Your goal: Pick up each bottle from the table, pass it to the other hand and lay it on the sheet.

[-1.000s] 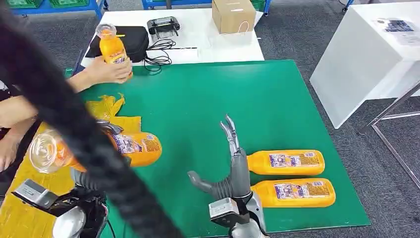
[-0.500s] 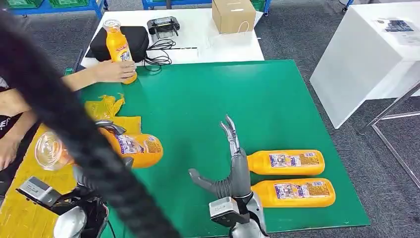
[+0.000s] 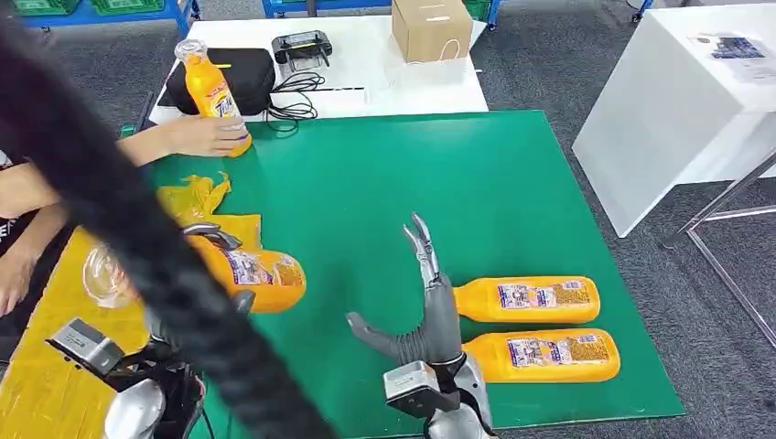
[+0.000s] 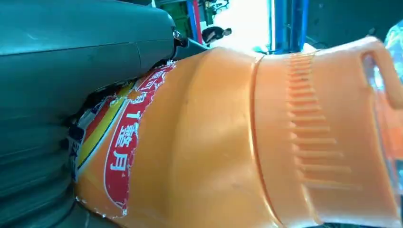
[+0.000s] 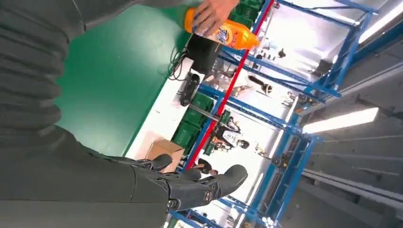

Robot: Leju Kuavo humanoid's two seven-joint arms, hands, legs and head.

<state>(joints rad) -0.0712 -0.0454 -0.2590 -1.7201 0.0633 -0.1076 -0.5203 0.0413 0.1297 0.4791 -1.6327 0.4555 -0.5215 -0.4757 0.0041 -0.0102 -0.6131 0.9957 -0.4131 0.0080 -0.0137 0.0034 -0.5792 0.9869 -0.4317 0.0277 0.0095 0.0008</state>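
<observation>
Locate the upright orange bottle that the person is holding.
In the head view the upright orange bottle stands at the green mat's far left corner, in a person's hand, beside the black case.

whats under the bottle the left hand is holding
The bottle in the left hand lies across the edge of the yellow sheet and the green mat. Whether it rests on them is hidden by a dark cable.
</observation>
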